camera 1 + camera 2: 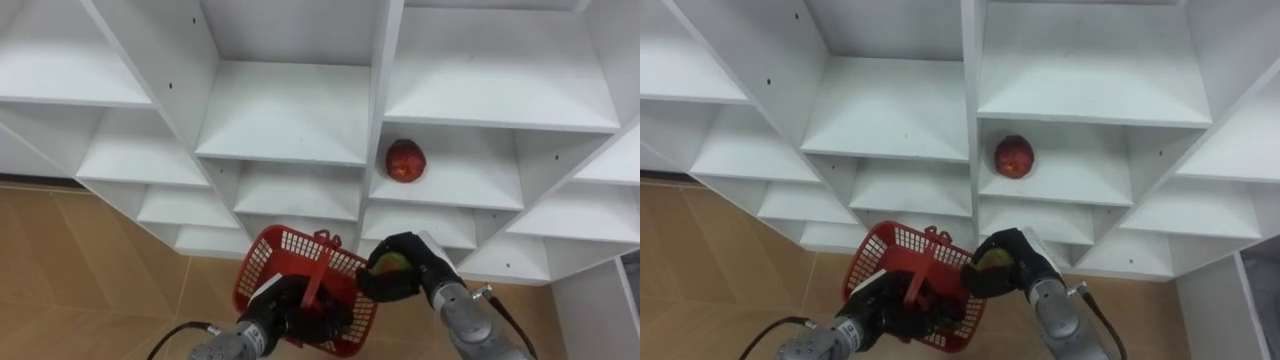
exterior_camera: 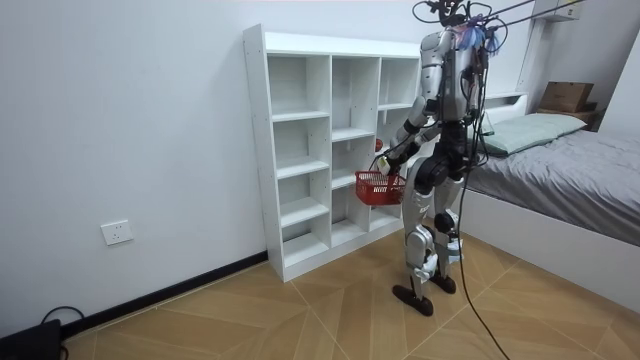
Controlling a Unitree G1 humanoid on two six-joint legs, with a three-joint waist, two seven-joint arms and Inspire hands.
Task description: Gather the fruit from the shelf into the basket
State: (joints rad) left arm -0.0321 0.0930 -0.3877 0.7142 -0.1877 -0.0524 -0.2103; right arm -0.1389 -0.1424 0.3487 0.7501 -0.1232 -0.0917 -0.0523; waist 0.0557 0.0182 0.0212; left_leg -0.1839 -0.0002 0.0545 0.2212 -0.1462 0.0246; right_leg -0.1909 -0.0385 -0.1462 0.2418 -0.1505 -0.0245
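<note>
A red plastic basket (image 1: 300, 270) hangs from its handle, on which my left hand (image 1: 283, 308) is shut, low in front of the white closet (image 1: 300, 110). My right hand (image 1: 405, 265) is shut on a green-and-red fruit (image 1: 389, 264) right at the basket's right rim. A red apple (image 1: 405, 160) lies on a closet shelf above my right hand. In the room view I stand facing the closet (image 2: 330, 140) with the basket (image 2: 380, 187) held before me.
The closet has several open white compartments. Wooden floor (image 1: 70, 270) lies below to the left. In the room view a bed (image 2: 570, 160) stands behind me at the room view's right.
</note>
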